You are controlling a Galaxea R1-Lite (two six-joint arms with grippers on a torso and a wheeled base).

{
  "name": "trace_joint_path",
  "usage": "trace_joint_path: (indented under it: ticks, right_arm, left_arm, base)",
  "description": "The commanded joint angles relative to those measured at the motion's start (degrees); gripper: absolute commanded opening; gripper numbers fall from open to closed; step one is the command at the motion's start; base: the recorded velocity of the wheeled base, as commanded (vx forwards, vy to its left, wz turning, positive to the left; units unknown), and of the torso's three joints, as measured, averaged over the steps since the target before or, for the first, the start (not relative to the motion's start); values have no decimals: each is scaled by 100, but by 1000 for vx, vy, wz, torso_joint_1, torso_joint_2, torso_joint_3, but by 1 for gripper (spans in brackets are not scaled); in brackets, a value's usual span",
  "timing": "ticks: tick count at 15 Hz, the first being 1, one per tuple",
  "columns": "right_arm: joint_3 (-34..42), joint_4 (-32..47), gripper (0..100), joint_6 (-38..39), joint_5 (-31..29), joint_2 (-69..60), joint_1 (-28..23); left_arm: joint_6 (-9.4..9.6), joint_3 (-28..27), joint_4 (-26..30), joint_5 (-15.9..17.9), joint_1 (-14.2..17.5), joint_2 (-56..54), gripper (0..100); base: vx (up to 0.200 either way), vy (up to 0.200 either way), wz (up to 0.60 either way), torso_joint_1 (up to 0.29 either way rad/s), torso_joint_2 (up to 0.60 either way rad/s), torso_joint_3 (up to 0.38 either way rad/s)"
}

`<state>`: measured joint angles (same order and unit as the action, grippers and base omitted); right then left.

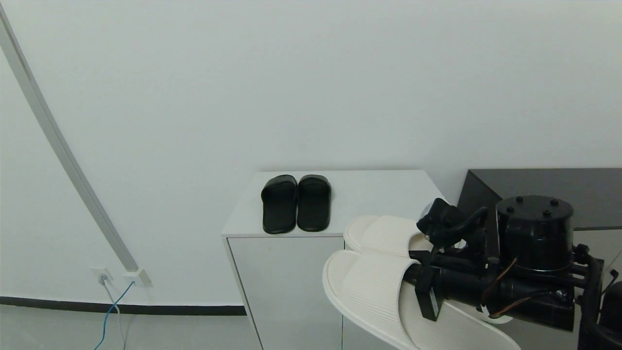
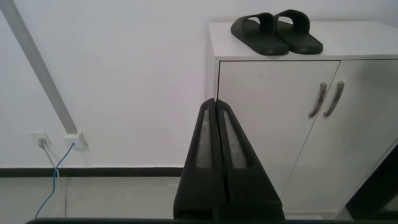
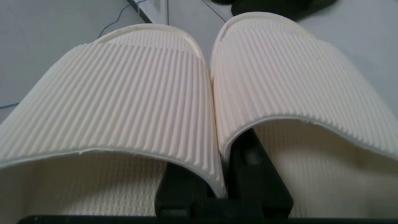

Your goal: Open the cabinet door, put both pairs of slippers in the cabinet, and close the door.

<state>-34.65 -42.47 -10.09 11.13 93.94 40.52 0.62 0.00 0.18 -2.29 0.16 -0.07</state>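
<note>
**Head view.** White cabinet (image 1: 379, 194) against the wall, doors shut. Black slippers (image 1: 296, 203), a pair side by side on the cabinet top, toward its left front edge. White slippers (image 1: 374, 282), a pair with ribbed straps, held aloft before the cabinet's right part by the right hand (image 1: 419, 270). Wall socket (image 1: 102, 276) with blue cable (image 1: 112, 311), low on the wall at left.

**Left wrist view.** Left hand (image 2: 215, 115), fingers pressed together with nothing between them, apart from the cabinet. This view adds two upright door handles (image 2: 319, 99), side by side where the doors meet.

**Right wrist view.** White slippers close up, touching along their inner edges. Dark finger (image 3: 252, 171) under one strap at that seam, with the hand clamped on the pair.
</note>
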Motion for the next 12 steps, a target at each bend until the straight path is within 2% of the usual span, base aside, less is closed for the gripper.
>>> trace_joint_path:
  ticks: [1,3,4,7,12]
  right_arm:
    - [46,-95,0,7,-6,1,0]
    - [54,-130,0,-1,-6,10,0]
    - [54,-130,0,-1,-6,19,17]
    - [81,-130,0,-10,-6,28,52]
    - [134,-130,0,-10,-6,28,70]
  left_arm:
    - [-1,-9,-1,1,2,7,0]
    - [-18,-9,-1,1,2,7,0]
    - [-36,-9,-1,1,2,7,100]
    - [-36,-9,-1,18,2,7,100]
    - [-45,-9,-1,18,2,7,100]
  base:
    - [0,0,0,0,0,0]
    - [0,0,0,0,0,0]
    - [0,0,0,0,0,0]
    - [0,0,0,-75,171,96]
    - [0,0,0,-182,441,247]
